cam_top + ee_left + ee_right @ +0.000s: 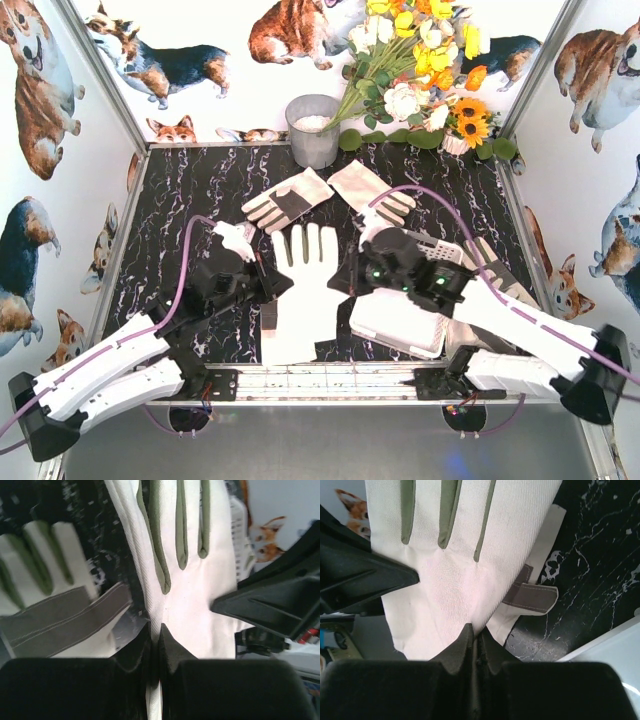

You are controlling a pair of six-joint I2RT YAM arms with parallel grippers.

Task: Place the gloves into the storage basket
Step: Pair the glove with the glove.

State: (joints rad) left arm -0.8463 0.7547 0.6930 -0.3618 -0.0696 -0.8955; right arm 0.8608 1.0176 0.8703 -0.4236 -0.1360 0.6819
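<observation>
While the left claw (272,285) and right claw (347,280) are clamping opposite edges of the white glove (305,270), its long axis is running near to far, with the storage basket (400,330) lying just rightward.

Glove (305,262) left of basket (398,326), perhaps against it

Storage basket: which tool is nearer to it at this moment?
Right. The right tool pinches the white glove at the edge next to the storage basket; the left tool pinches the opposite edge, with the glove's width between it and the basket.
</observation>
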